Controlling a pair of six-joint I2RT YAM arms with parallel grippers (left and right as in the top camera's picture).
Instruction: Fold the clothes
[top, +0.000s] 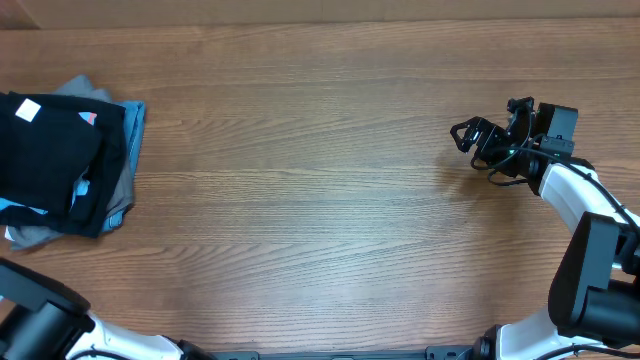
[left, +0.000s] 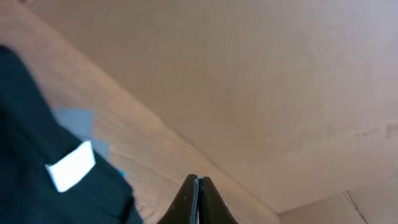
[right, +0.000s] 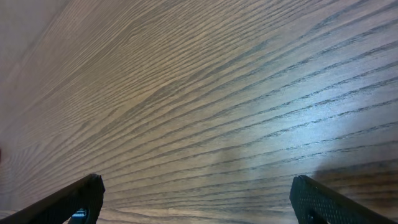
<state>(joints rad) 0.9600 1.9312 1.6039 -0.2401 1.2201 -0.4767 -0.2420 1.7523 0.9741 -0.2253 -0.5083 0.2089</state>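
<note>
Tabletop (top: 320, 200) clothes (top: 50, 160) lie tag-end (top: 28, 110) far; left end effector (left: 198, 184) clenched, right end effector (right: 196, 193) released.

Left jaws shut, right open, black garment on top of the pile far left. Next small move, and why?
Probably open the left gripper and ease it toward the black garment. It is shut on nothing; the garment tops the pile at the left edge of the table, near in the left wrist view, while the open right gripper hangs far right over bare wood.
</note>
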